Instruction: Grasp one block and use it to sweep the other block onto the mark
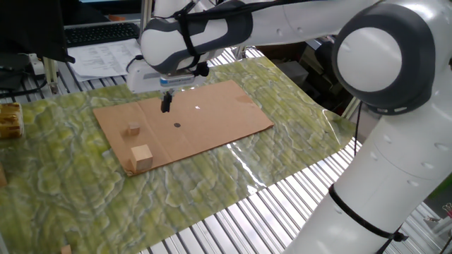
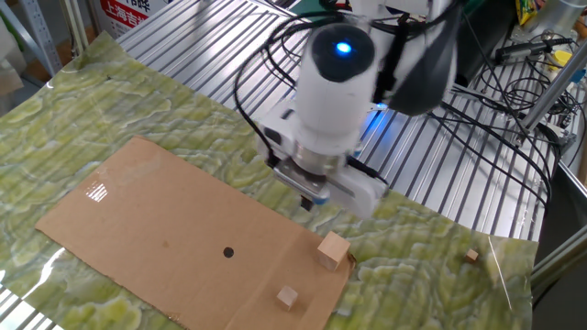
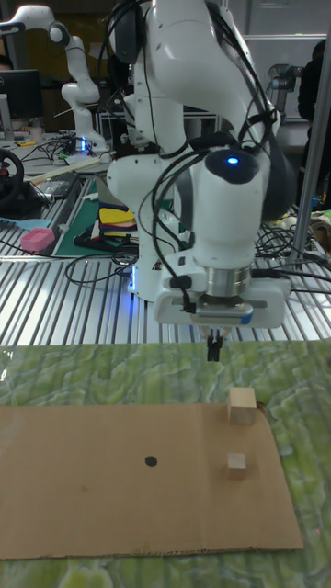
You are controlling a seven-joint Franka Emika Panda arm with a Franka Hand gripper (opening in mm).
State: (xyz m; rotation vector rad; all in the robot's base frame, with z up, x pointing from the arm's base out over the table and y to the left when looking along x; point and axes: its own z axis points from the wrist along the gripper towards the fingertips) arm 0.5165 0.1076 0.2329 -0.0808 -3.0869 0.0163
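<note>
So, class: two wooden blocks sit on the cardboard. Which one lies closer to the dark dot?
The small brown block: it sits well in on the cardboard sheet, almost level with the dot. The larger pale cube stands farther off, at the sheet's edge.
</note>
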